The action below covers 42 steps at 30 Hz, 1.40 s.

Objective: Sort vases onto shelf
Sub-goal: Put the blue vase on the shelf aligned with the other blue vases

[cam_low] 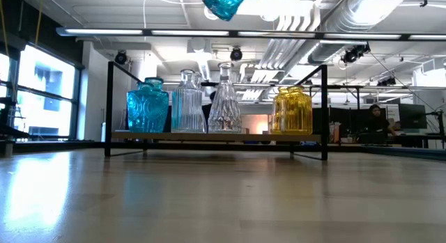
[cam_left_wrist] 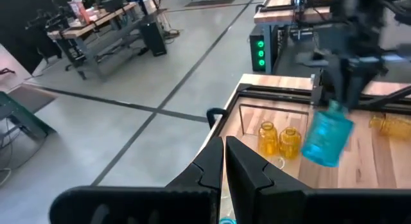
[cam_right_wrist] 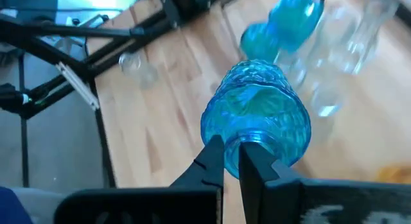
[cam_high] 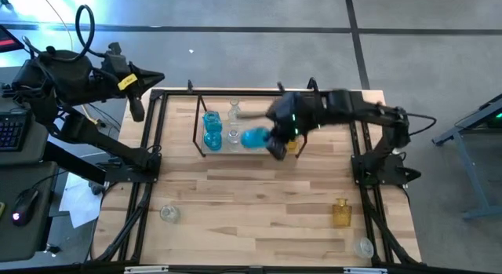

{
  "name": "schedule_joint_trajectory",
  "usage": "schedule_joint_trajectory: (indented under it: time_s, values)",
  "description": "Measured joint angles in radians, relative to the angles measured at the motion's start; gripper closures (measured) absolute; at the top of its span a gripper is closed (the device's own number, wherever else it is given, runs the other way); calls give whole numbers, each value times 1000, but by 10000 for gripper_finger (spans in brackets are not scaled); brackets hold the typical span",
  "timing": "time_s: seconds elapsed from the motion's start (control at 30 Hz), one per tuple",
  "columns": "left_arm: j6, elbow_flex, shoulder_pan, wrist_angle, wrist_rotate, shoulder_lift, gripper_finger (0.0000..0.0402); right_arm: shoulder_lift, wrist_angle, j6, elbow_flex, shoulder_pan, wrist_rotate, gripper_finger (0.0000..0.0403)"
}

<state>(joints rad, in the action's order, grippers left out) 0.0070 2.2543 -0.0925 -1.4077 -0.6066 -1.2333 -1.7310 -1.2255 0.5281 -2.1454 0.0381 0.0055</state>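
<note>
Wooden counter (cam_high: pixel 259 195) carries the shelf (cam_high: pixel 200 125); above it the right claw (cam_right_wrist: pixel 232 161), clamped on a blue vase (cam_high: pixel 255 138) by its neck, hangs mid-delivery. Next: lower it into a free slot. Left claw (cam_left_wrist: pixel 225 161) waits closed, off-counter.

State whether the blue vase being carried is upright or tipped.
Tipped: the blue vase hangs slanted from the right pincer, which is shut on its neck, above the shelf.

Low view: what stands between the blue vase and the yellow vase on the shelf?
Two clear vases stand side by side between the blue vase and yellow vase.
</note>
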Motion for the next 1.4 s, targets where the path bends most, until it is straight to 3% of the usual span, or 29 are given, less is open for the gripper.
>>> schedule_joint_trajectory:
  time_s: [0.23,0.4,0.73,0.87,1.1,1.4]
  values:
    - [3,0,0,-22,-75,-9,392,-124,-34,-251,-205,-183,-169,403]
    - [-30,0,1,-22,-162,-3,392,-181,54,-356,-180,-288,-353,403]
    - [-144,0,0,-81,-163,-8,392,-190,117,-451,-212,-365,-425,403]
    - [-160,0,0,-81,-166,-17,392,-176,95,-442,-212,-350,-427,403]
    - [-164,0,0,-93,-162,-24,392,-179,-14,-410,-210,-223,-417,403]
    - [-188,0,0,-159,-139,-23,392,-186,49,-264,-97,-109,-342,403]
